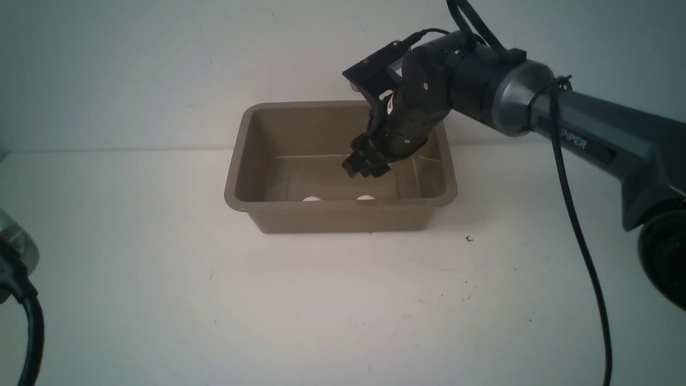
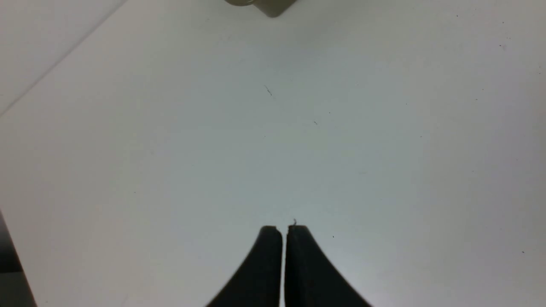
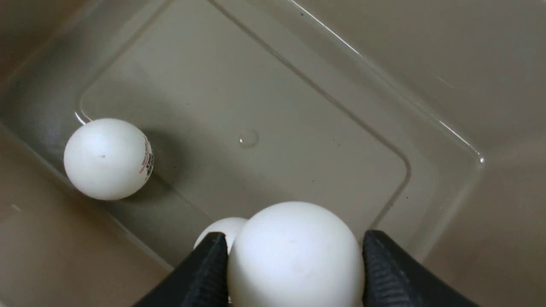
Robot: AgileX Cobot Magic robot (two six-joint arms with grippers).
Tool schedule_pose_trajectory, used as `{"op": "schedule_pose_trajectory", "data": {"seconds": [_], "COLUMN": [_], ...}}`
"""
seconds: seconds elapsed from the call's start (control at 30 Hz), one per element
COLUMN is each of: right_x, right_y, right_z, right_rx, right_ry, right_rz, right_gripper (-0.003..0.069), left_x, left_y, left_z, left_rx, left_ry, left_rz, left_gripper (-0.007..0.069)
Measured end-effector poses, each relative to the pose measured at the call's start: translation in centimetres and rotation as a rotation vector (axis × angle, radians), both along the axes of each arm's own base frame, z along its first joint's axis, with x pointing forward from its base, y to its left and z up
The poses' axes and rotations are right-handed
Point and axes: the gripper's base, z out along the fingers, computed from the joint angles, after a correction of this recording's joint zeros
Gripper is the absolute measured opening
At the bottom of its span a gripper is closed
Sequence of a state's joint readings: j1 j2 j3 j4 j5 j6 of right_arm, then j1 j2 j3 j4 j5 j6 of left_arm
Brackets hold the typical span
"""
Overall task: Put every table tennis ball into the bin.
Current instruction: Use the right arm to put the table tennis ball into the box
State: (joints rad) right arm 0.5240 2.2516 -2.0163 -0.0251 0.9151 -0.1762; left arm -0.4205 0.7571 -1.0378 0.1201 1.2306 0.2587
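Note:
The taupe-brown bin (image 1: 343,213) stands at the middle back of the white table. Two white table tennis balls (image 1: 311,199) (image 1: 366,198) lie on its floor by the near wall. My right gripper (image 1: 364,163) reaches down inside the bin. In the right wrist view it (image 3: 294,233) is shut on a third white ball (image 3: 294,260), held above the bin floor (image 3: 264,106). One loose ball (image 3: 107,158) shows a dark printed mark; another (image 3: 226,228) peeks from behind a finger. My left gripper (image 2: 283,230) is shut and empty over bare table.
Part of the left arm and its cable sit at the front view's left edge. The right arm (image 1: 589,128) and its hanging cable (image 1: 584,257) cross the right side. A corner of the bin (image 2: 266,5) shows at the edge of the left wrist view.

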Motion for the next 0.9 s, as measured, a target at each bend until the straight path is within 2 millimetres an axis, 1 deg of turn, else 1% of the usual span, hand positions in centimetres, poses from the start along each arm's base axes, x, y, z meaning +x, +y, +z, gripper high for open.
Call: {"op": "schedule_pose_trajectory", "data": {"seconds": [0.73,0.9], "right_x": [-0.1,-0.1], "right_y": [-0.06,-0.06], "right_z": [-0.08,-0.08], "right_rx": [-0.006,-0.006], "right_ry": [0.014,0.014], "right_rz": [-0.004,-0.004], "right_gripper": [0.0378,0.0396], "left_x": [-0.02,-0.02], "left_y": [0.01,0.01], "left_z": [-0.02,-0.02], "left_rx": [0.001,0.001], "left_ry": [0.002,0.002], "left_rz": [0.0,0.0], "left_gripper": [-0.0004,-0.0004]}}
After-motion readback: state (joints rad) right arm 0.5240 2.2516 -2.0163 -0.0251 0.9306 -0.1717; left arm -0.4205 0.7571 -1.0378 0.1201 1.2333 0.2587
